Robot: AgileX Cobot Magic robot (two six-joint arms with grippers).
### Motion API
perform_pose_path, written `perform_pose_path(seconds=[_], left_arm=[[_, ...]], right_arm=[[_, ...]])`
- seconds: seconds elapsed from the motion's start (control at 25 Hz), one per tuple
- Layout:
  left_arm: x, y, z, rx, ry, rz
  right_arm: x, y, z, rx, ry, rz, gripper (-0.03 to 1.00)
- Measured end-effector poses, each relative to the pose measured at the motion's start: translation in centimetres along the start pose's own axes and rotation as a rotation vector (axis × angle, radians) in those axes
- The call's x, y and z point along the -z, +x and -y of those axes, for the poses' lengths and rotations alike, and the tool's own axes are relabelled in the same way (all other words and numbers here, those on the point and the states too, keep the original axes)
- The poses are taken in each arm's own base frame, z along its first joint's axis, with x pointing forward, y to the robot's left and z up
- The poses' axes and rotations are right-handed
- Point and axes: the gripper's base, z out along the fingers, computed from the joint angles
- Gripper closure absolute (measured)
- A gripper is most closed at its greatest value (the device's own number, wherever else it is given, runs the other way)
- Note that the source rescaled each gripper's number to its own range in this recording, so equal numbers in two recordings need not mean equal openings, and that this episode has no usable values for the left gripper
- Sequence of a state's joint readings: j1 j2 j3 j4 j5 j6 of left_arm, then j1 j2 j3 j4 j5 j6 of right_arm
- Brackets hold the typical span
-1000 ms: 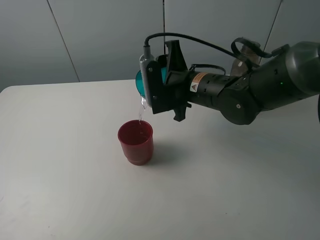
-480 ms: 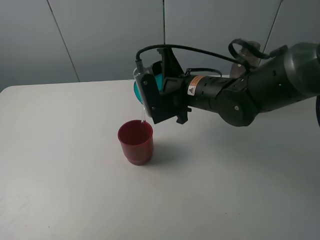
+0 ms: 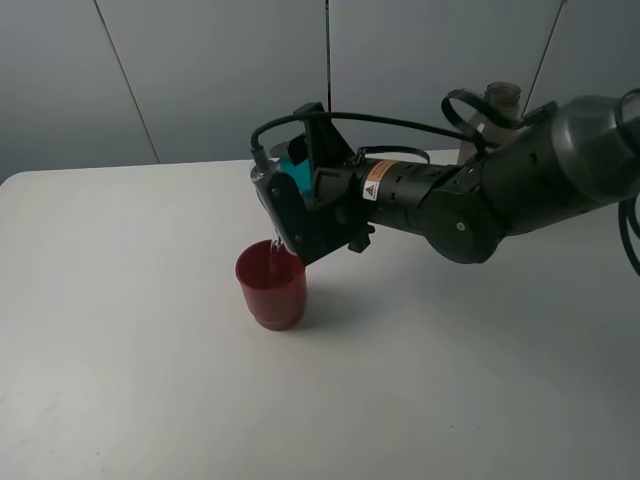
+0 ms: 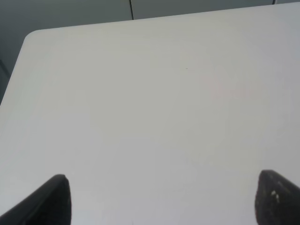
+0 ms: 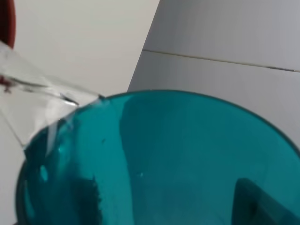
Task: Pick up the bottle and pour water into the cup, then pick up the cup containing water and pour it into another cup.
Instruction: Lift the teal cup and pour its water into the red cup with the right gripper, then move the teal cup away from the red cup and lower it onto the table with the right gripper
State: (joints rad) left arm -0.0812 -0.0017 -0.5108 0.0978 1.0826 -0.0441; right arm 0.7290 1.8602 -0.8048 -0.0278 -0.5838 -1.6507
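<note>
My right gripper (image 3: 303,192) is shut on the teal cup (image 3: 292,168), holding it tipped steeply just above the dark red cup (image 3: 271,285), which stands upright on the white table (image 3: 120,350). A thin stream of water (image 3: 277,248) runs from the teal rim into the red cup. In the right wrist view the teal cup (image 5: 159,164) fills the frame, water (image 5: 33,93) slides off its lip, and a sliver of the red cup (image 5: 5,21) shows. The bottle (image 3: 497,102) stands at the back right, mostly hidden behind the arm. My left gripper (image 4: 164,201) is open over bare table.
The right arm (image 3: 480,195) with its looping black cable stretches from the right edge across the back of the table. A grey panelled wall (image 3: 200,70) stands behind the table's far edge. The left wrist view shows mostly white tabletop (image 4: 150,108) and its rounded corner.
The right gripper has moved down and to the left with the teal cup and tipped it further. Water keeps running into the red cup.
</note>
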Motion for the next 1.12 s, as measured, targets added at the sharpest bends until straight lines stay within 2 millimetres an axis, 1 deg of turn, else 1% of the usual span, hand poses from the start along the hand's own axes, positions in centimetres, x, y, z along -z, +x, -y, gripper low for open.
perform_pose_path(seconds=[0.44,0.8,1.12], left_arm=[[0.0,0.0,0.0,0.002,0.0,0.0],[0.0,0.0,0.0,0.002,0.0,0.0],[0.0,0.0,0.0,0.002,0.0,0.0]], right_arm=[[0.02,0.34,0.33,0.142,0.03,-0.065,0.86],[0.05,-0.47,0.82,0.262,0.071,-0.072,0.86],[0.06,-0.45,0.92,0.295,0.081,-0.077,0.86]])
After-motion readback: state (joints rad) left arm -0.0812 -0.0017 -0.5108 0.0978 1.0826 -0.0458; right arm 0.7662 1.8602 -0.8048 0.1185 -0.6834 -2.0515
